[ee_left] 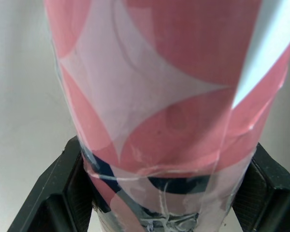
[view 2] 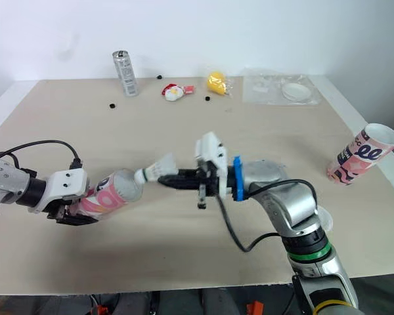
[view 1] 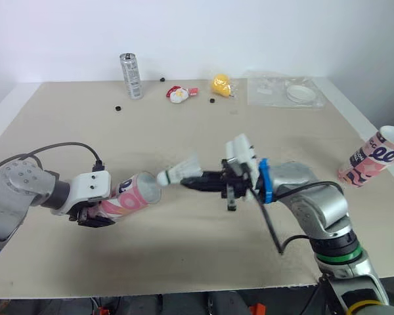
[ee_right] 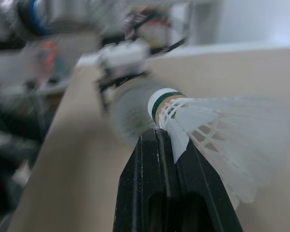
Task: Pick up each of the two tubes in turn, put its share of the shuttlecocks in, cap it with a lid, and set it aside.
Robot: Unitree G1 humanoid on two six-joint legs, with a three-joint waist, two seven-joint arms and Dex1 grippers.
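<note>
Left eye view: right gripper (view 1: pixel 189 183) pinched the shuttlecock (view 1: pixel 179 172) by its feathers, likely light and crushable. Left gripper (view 1: pixel 98 211) clamped the tube (view 1: pixel 132 194), probably stiff, near its base.

- left gripper (view 1: pixel 94 215) clamped around a pink-and-white patterned tube (view 1: pixel 128 197), held at a tilt, its open mouth facing the right arm;
- right gripper (view 1: pixel 192 182) pinching a white feathered shuttlecock (view 1: pixel 182 172) by its skirt, cork tip just at that mouth;
- second pink-and-white tube (view 1: pixel 373 157) upright at the beige table (view 1: pixel 184 249)'s right edge;
- far side: silver metal can (view 1: pixel 131 75) upright; clear plastic bag (view 1: pixel 276 92) holding a white round lid (view 1: pixel 301 92).
</note>
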